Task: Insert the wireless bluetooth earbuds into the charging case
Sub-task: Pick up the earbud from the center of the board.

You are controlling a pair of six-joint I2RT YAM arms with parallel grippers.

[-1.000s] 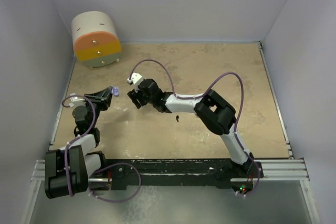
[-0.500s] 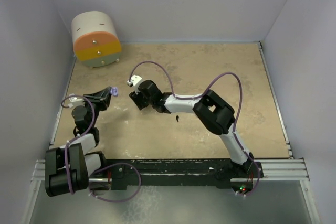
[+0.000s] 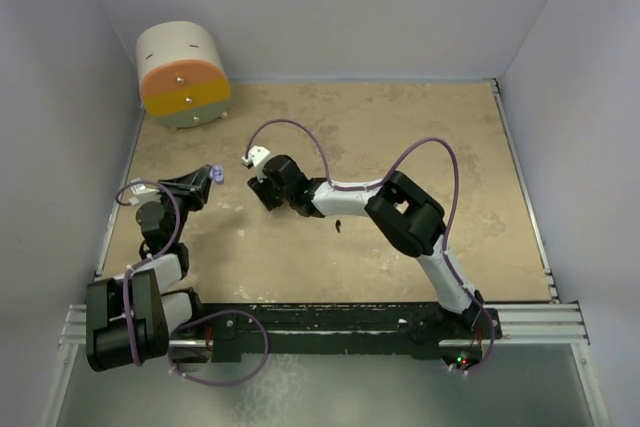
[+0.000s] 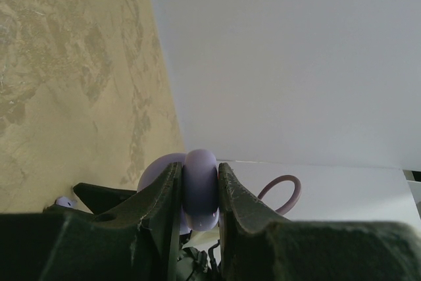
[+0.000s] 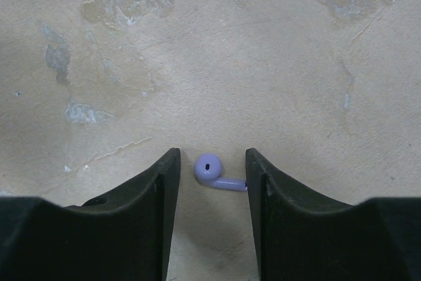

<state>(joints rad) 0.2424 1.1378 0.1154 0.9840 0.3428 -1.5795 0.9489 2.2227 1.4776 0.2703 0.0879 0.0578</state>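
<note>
My left gripper hovers over the left part of the table, shut on the rounded pale lavender charging case, which is pinched between its fingers. One lavender earbud lies flat on the tan table with its stem pointing right. My right gripper is down around it, open, a finger on each side. The stem tip touches the right finger and a gap remains on the left. From above, the right gripper hides that earbud. A tiny black earbud lies on the table beside the right forearm.
A white drum with an orange and yellow face lies at the back left corner. Pale walls close in the table on three sides. A metal rail runs along the near edge by the arm bases.
The right gripper's jaws have narrowed around the lavender earbud, and the right arm has shifted slightly left. The left arm and the case have stayed put.
</note>
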